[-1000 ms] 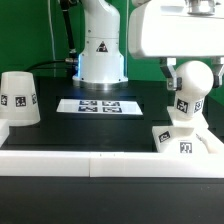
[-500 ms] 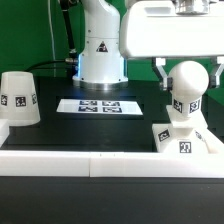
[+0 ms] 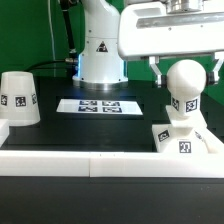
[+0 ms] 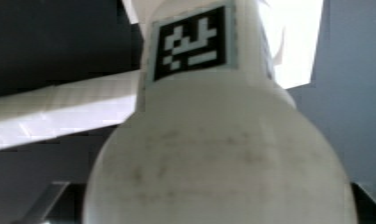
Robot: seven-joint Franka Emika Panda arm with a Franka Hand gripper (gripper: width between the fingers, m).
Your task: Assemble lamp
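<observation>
The white bulb (image 3: 185,92) stands upright with its stem on the flat square base (image 3: 181,139) at the exterior view's right. My gripper (image 3: 186,68) is closed on the bulb. Its fingers stand apart on either side of the bulb's round head, closed on it. In the wrist view the bulb (image 4: 203,140) fills the picture, with its tag towards the stem. The cone shade (image 3: 18,98) stands alone at the exterior view's left, far from the gripper.
The marker board (image 3: 100,105) lies flat in the middle of the table before the robot pedestal (image 3: 100,50). A long white rail (image 3: 90,160) runs along the table's front edge.
The gripper's fingers have stayed closed on the bulb's head, and the hand has moved a little sideways. The bulb stays upright on the base.
</observation>
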